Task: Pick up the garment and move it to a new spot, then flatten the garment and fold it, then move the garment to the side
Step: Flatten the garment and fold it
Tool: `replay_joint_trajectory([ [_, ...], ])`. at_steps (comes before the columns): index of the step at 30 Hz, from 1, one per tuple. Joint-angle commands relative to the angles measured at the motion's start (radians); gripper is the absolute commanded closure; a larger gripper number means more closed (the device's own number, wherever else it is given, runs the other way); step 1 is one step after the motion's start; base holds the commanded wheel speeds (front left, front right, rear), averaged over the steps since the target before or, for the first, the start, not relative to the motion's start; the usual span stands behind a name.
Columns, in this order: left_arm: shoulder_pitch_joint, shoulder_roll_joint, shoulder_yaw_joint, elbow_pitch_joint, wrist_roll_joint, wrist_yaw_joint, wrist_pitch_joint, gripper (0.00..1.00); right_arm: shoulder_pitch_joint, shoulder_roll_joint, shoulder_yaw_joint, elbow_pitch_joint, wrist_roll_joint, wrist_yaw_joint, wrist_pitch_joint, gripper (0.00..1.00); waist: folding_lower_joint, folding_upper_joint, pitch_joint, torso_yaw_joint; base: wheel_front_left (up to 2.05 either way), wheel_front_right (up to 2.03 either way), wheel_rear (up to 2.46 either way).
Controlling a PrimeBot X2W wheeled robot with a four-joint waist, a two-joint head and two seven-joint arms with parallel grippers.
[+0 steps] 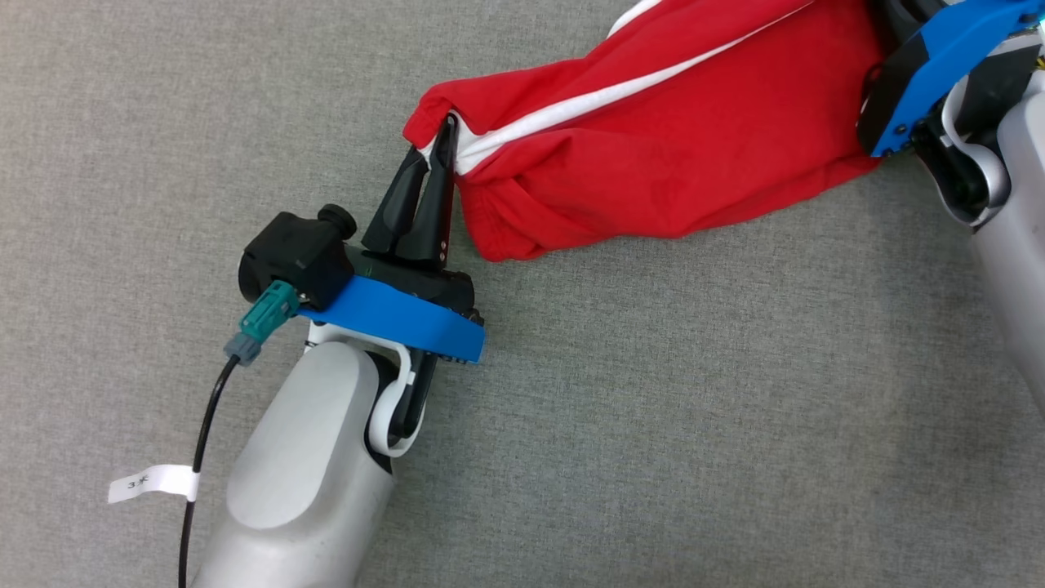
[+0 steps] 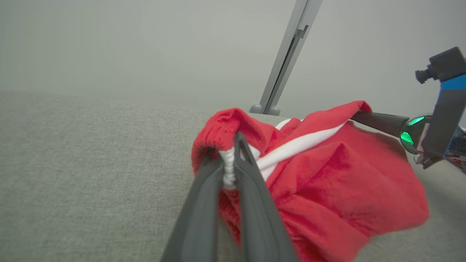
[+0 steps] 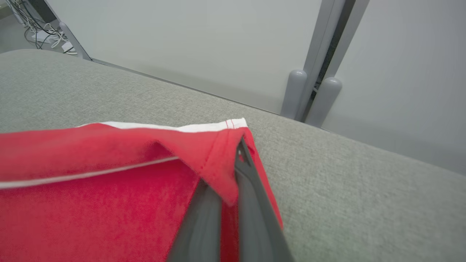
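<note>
1. At the far left of the head view, a black cable (image 1: 200,441) with a white tag (image 1: 155,482) runs off the bottom edge. The tag's writing is too small to read.
2. The pale left arm (image 1: 302,482) rises from the lower left, its base cut by the frame. The left jaws are closed on the bunched left end of the garment (image 1: 653,147). In the left wrist view, a white gathered band (image 2: 228,171) is pinched between the two dark fingers (image 2: 255,203).
3. The garment, red with a white stripe (image 1: 588,104), stretches between both jaws above the grey counter (image 1: 694,425), slanting toward the upper right. The frame cuts off its top edge, and folds hide its overall shape. Whether its lower edge rests on the counter or hangs clear is hard to tell.
4. At the upper right of the head view, the fingers of the right jaws are hidden behind a blue mount (image 1: 947,57) and red cloth. The right wrist view shows the right jaws closed on a hemmed corner (image 3: 225,160), with cloth draped over one fingertip.
5. At the far right of the left wrist view, the right arm's dark finger (image 2: 378,123) runs into the red cloth, its tip hidden.
</note>
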Motion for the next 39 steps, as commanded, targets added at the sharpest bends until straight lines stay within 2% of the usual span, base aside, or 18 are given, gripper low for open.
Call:
replay_joint_trajectory([
  [1,-0.009,-0.001,-0.003,-0.001,-0.004,0.004,-0.005,1.0,-0.021,0.001,0.001,0.006,0.0,0.0,-0.008,0.99,-0.0002,0.0,0.0,0.0,0.0,0.0,0.0],
  [2,-0.01,-0.001,-0.01,-0.004,-0.014,0.015,-0.005,0.24,-0.035,0.01,0.012,0.046,0.01,0.0,-0.034,0.0,-0.0002,0.0,-0.004,0.0,0.0,0.0,0.0],
  [3,-0.007,-0.001,-0.016,-0.004,-0.017,0.02,-0.005,0.0,-0.036,0.013,0.02,0.065,0.012,0.0,-0.048,0.0,-0.0002,0.0,-0.01,0.0,0.0,0.0,0.0],
  [10,0.049,-0.001,-0.002,-0.059,-0.002,0.051,-0.005,0.0,-0.006,0.0,0.074,0.128,0.056,0.0,-0.114,0.0,-0.0002,0.0,-0.054,-0.008,0.0,0.0,0.0],
  [16,0.144,-0.002,0.07,-0.157,0.055,0.066,-0.005,0.0,0.041,-0.041,0.115,0.169,0.118,0.0,-0.138,0.0,-0.0002,0.0,-0.096,0.001,0.0,0.0,0.0],
  [25,0.252,-0.001,0.214,-0.274,0.129,0.08,-0.005,0.0,0.073,-0.06,0.147,0.238,0.186,0.0,-0.133,0.0,-0.0002,0.0,-0.104,0.034,0.0,0.0,0.0],
  [32,0.297,-0.002,0.274,-0.315,0.142,0.1,-0.005,0.0,0.084,-0.052,0.184,0.303,0.207,0.0,-0.086,0.0,-0.0002,0.0,-0.107,0.057,0.0,0.0,0.0],
  [33,0.3,-0.002,0.277,-0.318,0.144,0.102,-0.005,0.0,0.089,-0.048,0.19,0.31,0.212,0.0,-0.079,0.21,-0.0002,0.0,-0.109,0.058,0.0,0.0,0.0],
  [34,0.305,-0.002,0.28,-0.32,0.145,0.103,-0.005,0.0,0.092,-0.044,0.196,0.314,0.215,0.0,-0.072,0.53,-0.0002,0.0,-0.111,0.058,0.0,0.0,0.0],
  [35,0.309,-0.002,0.283,-0.32,0.146,0.104,-0.005,0.0,0.097,-0.039,0.202,0.314,0.224,0.0,-0.063,0.65,-0.0002,0.0,-0.113,0.057,0.0,0.0,0.0],
  [36,0.313,-0.002,0.286,-0.32,0.147,0.105,-0.005,0.0,0.101,-0.036,0.206,0.312,0.231,0.0,-0.059,1.0,-0.0002,0.0,-0.116,0.055,0.0,0.0,0.0],
  [39,0.318,-0.002,0.293,-0.315,0.16,0.107,-0.005,0.0,0.102,-0.03,0.21,0.298,0.254,0.0,-0.081,1.0,-0.0002,0.0,-0.131,0.038,0.0,0.0,0.0],
])
